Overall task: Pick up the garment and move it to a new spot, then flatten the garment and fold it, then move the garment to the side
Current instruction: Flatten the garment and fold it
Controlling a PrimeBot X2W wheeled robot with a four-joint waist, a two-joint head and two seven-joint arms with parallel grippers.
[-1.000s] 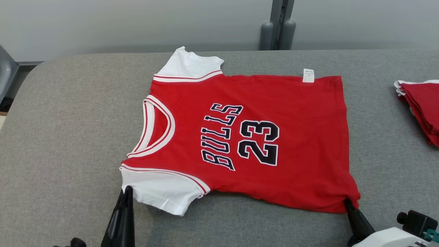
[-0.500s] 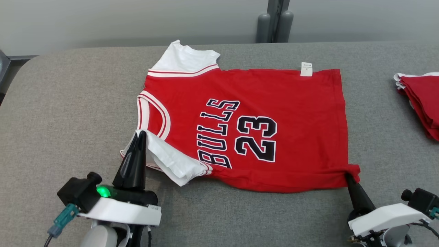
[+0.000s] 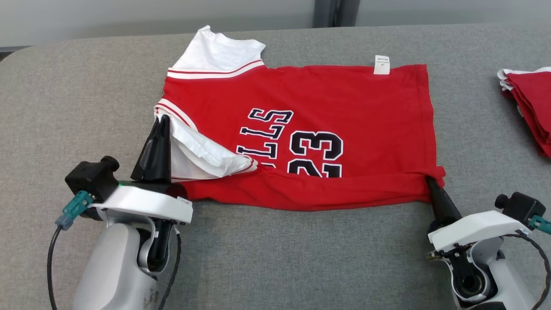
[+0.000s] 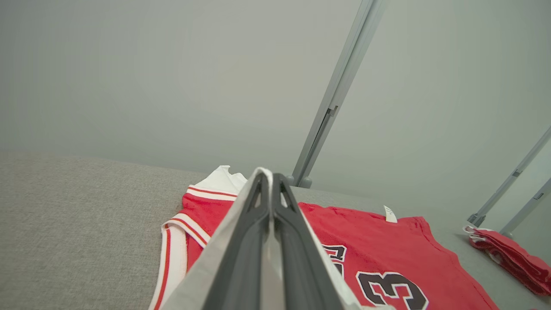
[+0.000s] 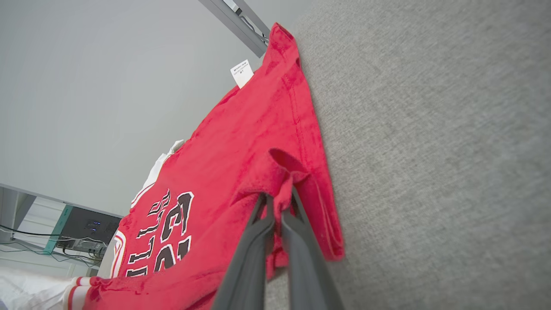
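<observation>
Now, the fold looks to be in hand, judging from how the cloth lies. The garment (image 3: pixel 335 99), a red jersey with white sleeves, is spread on the grey table (image 3: pixel 301 258). Its long axis runs across the robot's front, with neck and sleeves toward the robot's left and hem toward its right. The near long edge is doubled over onto the body and hides the near part of the print.

Left gripper (image 3: pixel 161 122): jaws pressed together on the near white sleeve (image 3: pixel 202 153). In the left wrist view, white cloth sits pinched in the seam between the two fingers.
Right gripper (image 3: pixel 429 183): jaws together on the near hem corner, with red cloth bunched at the tips in the right wrist view.

Key relation — the far part of the garment lies beyond both pairs of jaws, toward the far table edge, and the two grips hold opposite ends of the same near edge. The left grip sits further in over the garment than the right, so the folded edge runs a little askew.

Judgement: both ends want carrying toward the far edge together, the right end further, to square the fold.

The far sleeve (image 3: pixel 219 54) and white label (image 3: pixel 381 64) lie flat. A stack of red clothes (image 3: pixel 531 116) sits well apart, at the right.
</observation>
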